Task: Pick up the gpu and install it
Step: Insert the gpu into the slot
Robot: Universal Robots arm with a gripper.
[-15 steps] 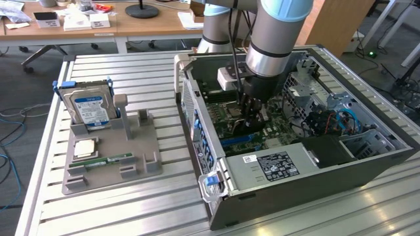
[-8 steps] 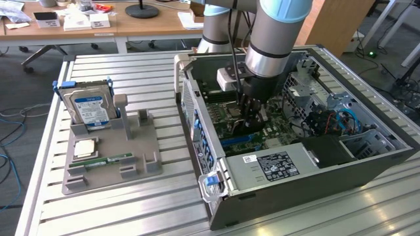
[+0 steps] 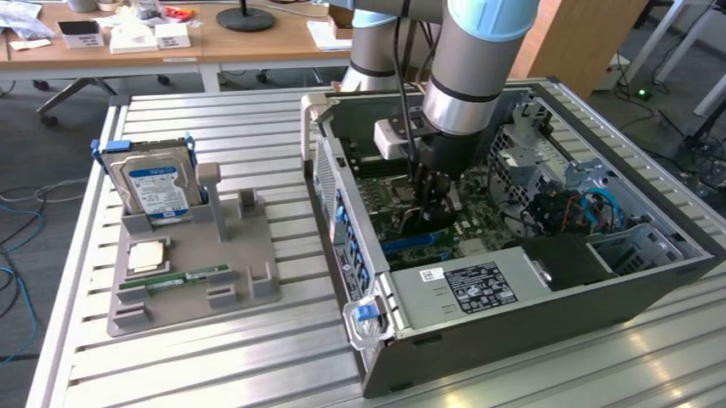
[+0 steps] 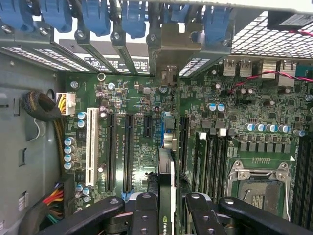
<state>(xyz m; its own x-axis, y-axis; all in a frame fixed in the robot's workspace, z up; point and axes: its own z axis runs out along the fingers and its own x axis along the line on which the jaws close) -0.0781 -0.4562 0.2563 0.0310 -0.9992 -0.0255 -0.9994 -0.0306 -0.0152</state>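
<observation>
Pincer (image 4: 171, 200) fingers are clenched on the gpu (image 4: 166, 169), held edge-on just above the motherboard (image 4: 146, 103) inside the computer case (image 3: 545, 331). To one side of the pincer lies a white PCI slot (image 4: 91, 142), to the other the CPU socket (image 4: 257, 182).

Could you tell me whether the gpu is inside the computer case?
Inside: the gripper holds the gpu on edge over the motherboard, within the case walls. Fully seated: cannot tell.

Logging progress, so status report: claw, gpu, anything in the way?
Claw shut on gpu. It stands edge-on over motherboard, inside case. No obstruction seen.
</observation>
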